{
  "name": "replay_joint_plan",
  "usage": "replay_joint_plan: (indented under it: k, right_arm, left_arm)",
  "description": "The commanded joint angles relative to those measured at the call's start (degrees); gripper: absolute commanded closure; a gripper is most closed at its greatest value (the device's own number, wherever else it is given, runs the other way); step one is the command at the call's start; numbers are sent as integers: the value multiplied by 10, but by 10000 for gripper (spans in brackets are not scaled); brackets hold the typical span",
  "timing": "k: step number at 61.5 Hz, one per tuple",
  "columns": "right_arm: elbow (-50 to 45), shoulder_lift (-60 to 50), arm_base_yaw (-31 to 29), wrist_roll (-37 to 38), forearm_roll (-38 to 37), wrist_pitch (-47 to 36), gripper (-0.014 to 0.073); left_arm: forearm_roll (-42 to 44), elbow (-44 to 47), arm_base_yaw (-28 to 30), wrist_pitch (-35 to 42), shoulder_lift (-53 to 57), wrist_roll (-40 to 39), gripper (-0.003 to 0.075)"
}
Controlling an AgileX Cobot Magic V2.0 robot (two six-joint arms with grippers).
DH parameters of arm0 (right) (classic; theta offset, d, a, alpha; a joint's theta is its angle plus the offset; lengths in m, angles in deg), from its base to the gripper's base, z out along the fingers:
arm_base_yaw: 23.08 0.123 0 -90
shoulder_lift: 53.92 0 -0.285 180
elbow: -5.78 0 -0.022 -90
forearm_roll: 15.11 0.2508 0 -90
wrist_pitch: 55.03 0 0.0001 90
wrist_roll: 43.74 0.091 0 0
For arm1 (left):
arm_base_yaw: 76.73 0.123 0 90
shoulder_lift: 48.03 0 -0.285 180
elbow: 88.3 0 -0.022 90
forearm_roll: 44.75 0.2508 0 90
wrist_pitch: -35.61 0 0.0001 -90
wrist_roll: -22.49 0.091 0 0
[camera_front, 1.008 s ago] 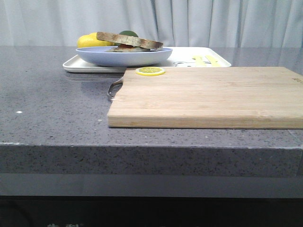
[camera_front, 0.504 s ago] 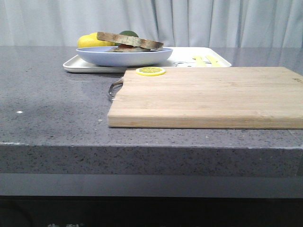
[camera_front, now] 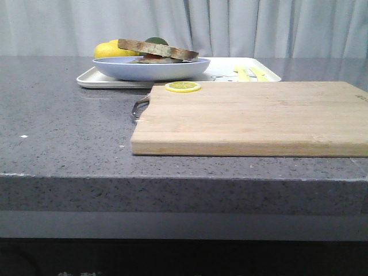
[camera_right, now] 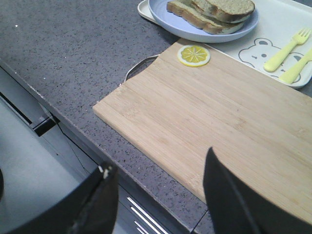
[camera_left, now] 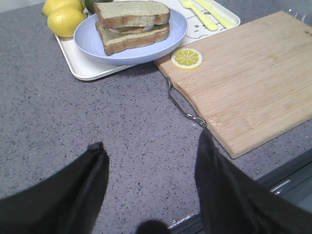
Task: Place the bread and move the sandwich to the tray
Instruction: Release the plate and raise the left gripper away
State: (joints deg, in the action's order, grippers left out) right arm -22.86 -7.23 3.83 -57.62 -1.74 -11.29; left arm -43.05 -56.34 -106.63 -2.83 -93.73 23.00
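The sandwich (camera_front: 156, 50) lies on the light blue plate (camera_front: 150, 69), which stands on the left part of the white tray (camera_front: 92, 82) at the back of the counter. The thick greenish-tan bread (camera_left: 131, 12) is its top slice; the filling hardly shows. My left gripper (camera_left: 151, 144) is open and empty over bare counter near the front edge, well short of the plate (camera_left: 92, 41). My right gripper (camera_right: 158, 161) is open and empty over the counter's front edge, before the cutting board. Neither gripper shows in the front view.
A wooden cutting board (camera_front: 253, 118) with a metal handle lies in front of the tray, with a lemon slice (camera_front: 183, 87) on its far left corner. Yellow lemons (camera_left: 66, 20) sit behind the plate. A yellow fork (camera_right: 285, 51) lies in the tray's right part.
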Motion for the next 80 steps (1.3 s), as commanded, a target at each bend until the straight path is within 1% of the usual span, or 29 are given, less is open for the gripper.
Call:
replay_joint_plan:
  k: [1, 6, 10, 15, 23, 28, 32, 33, 39, 70, 76, 80]
  right_arm:
    - [14, -1, -3, -1, 8, -34, 177]
    - [14, -1, -3, -1, 8, -34, 181]
    - [14, -1, -3, -1, 8, -34, 204]
    - [14, -1, -3, -1, 8, -34, 289]
    - [14, -1, -3, -1, 8, -33, 494]
    - [14, -1, -3, -1, 8, -31, 601]
    - [14, -1, -3, -1, 8, -31, 666]
    - [14, -1, -3, -1, 8, -31, 666]
    - [14, -1, -3, -1, 8, -31, 662]
    - [14, -1, -3, -1, 8, -30, 662]
    - [14, -1, -3, -1, 8, -30, 662]
    - [14, -1, -3, -1, 8, -30, 662]
  left_arm:
    - [2, -11, -5, 48, 11, -1, 324]
    - [2, -11, -5, 48, 12, -1, 326]
    - [2, -11, -5, 48, 12, -1, 354]
    - [2, -11, -5, 49, 12, -1, 419]
    - [2, -11, -5, 49, 12, -1, 581]
    - [4, -11, -5, 49, 12, -1, 672]
    - [13, -11, -5, 49, 12, -1, 731]
    - [16, -11, -5, 49, 12, -1, 742]
    - [35, -11, -5, 47, 12, -1, 741]
    - [35, -11, -5, 45, 12, -1, 741]
    - [40, 1, -10, 55, 20, -1, 741]
    - [38, 21, -4, 74, 31, -1, 741]
